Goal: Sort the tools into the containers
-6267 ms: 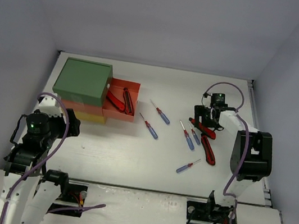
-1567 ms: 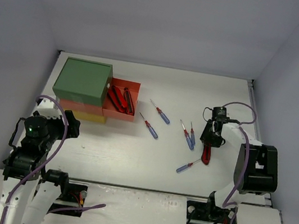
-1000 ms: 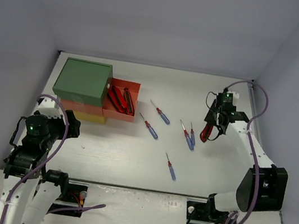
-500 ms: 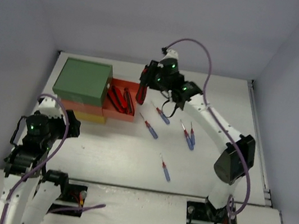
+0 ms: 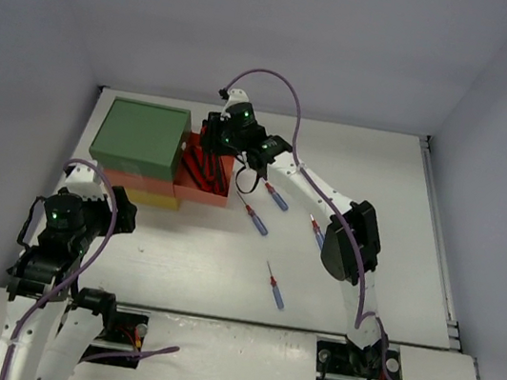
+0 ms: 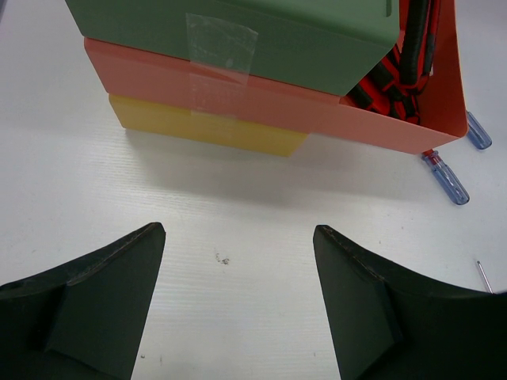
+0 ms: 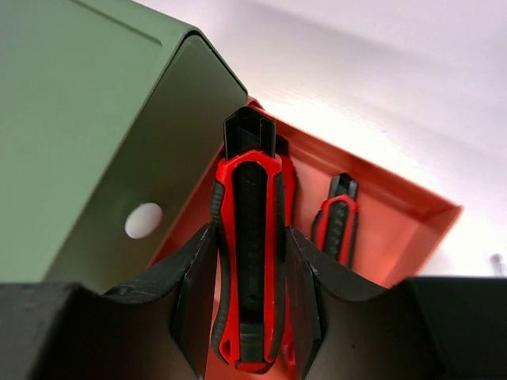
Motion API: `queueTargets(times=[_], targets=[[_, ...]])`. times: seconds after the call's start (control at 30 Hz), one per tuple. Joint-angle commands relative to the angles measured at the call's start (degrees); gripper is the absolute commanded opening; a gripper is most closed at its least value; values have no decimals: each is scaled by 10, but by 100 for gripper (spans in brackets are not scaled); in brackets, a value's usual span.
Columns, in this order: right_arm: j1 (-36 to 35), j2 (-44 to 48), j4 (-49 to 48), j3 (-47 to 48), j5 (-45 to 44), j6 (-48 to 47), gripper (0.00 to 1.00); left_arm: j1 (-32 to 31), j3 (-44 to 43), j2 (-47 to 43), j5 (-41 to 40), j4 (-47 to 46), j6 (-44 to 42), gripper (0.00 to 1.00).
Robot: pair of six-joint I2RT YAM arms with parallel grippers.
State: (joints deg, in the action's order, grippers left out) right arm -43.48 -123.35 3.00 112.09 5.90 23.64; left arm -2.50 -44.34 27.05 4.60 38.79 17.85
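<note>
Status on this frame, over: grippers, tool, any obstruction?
Left gripper open, empty, near cabinet. Right gripper shut on utility knife, over orange-red drawer. Second knife already inside; drop path looks clear.

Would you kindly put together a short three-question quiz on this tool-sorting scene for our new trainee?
1. True or false: the right arm's fingers clamp a utility knife.
2. Over which drawer does that knife hang? A green, B orange-red, C yellow.
3. Fill in: the left arm's fingers stand ____, holding nothing.
Key: 1 true; 2 B; 3 open.
</note>
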Motion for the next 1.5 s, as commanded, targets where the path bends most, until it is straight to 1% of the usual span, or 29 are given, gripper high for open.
queueTargets(times=[0.0, 0.07, 0.13, 0.3, 0.37, 0.4, 0.53, 0.6, 0.77, 0.83, 0.9, 1.0, 1.13, 1.2, 1.27, 1.3, 1.33, 1.4, 1.47], targets=[[6, 43, -47, 19, 6, -110, 0, 6, -13, 11, -2, -30, 6, 73], [6, 50, -45, 14, 5, -146, 5, 6, -13, 12, -1, -30, 6, 73], [6, 49, -42, 12, 4, -160, 9, 6, -12, 12, 0, -30, 6, 73], [6, 36, -33, 11, 14, -177, 11, 6, -13, 13, -1, -31, 6, 73], [6, 32, -33, 7, 9, -176, 15, 6, -12, 15, -1, -30, 6, 73], [6, 31, -33, 5, 7, -176, 19, 6, -12, 15, -1, -30, 6, 73], [6, 30, -33, -7, -5, -177, 47, 6, -13, 16, 0, -30, 6, 73], [5, 35, -32, -11, -5, -177, 54, 6, -12, 17, -2, -30, 6, 73], [5, 76, -23, -17, -2, -180, 69, 6, -30, 28, -9, -26, 0, 73], [7, 99, -17, -29, -8, -185, 70, 5, -57, 35, -17, -22, 0, 73], [15, 136, -17, -53, -32, -179, 70, 5, -115, 58, -24, -20, 1, 73], [43, 172, -17, -105, -45, -150, 66, 6, -190, 108, -45, -21, 9, 73], [99, 216, -18, -182, -38, -105, 62, 6, -296, 226, -84, -20, 11, 73], [115, 231, -18, -211, -31, -100, 61, 6, -340, 307, -94, -21, 12, 73], [124, 237, -19, -240, -29, -98, 61, 8, -389, 371, -101, -21, 9, 73], [128, 238, -19, -248, -27, -98, 61, 10, -410, 388, -101, -22, 8, 73], [129, 236, -20, -262, -25, -98, 61, 12, -425, 425, -99, -23, 5, 73], [129, 230, -22, -280, -21, -95, 61, 20, -458, 471, -98, -24, -7, 73], [129, 219, -25, -294, -15, -93, 61, 51, -478, 509, -81, -29, -17, 74]])
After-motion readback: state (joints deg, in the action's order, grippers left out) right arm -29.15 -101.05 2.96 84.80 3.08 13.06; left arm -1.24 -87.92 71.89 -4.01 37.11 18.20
